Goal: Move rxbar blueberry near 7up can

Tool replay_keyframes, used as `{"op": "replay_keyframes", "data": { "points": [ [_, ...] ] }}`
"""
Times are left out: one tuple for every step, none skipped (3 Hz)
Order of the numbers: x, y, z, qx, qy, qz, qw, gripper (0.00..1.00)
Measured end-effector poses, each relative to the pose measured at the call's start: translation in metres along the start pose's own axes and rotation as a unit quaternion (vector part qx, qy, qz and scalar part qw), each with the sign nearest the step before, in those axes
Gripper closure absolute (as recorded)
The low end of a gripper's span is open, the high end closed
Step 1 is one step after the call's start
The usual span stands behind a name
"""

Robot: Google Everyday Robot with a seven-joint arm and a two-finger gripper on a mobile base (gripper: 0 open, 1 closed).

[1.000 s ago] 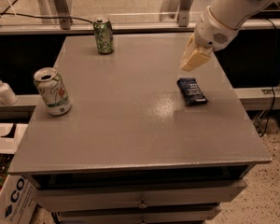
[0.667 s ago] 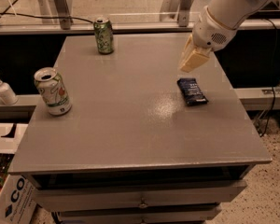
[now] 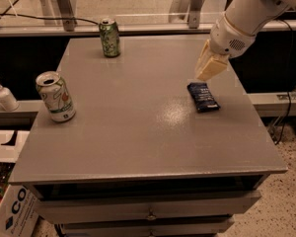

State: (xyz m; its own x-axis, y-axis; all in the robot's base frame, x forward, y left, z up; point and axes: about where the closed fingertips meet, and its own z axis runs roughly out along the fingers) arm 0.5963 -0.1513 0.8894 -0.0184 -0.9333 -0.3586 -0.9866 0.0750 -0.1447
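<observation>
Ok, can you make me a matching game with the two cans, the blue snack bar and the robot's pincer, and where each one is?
Things
1. small flat dark navy-blue snack bar
2. pale whitish-green soda can with a silver top
3. darker all-green soda can
4. cream-coloured pincer

Places
A. standing at the far edge of the grey table
B. in the air, close over the bar's far end
C. lying flat on the table's right side
D. standing near the table's left edge

Pairs: 1-C, 2-D, 3-A, 4-B

Cream hand (image 3: 204, 73) over navy rxbar blueberry (image 3: 203, 97); whitish-grn 7up can (image 3: 55, 98), gry table (image 3: 138, 137).
</observation>
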Motion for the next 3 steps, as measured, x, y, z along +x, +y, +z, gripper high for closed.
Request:
{"op": "replay_keyframes", "data": {
  "points": [
    [0.01, -0.001, 0.007, -0.003, 0.003, 0.003, 1.0, 0.03],
    [0.018, -0.002, 0.015, -0.006, 0.007, 0.003, 1.0, 0.0],
    [0.024, -0.001, 0.035, -0.011, 0.017, 0.0, 0.9998, 0.0]
  ]
}}
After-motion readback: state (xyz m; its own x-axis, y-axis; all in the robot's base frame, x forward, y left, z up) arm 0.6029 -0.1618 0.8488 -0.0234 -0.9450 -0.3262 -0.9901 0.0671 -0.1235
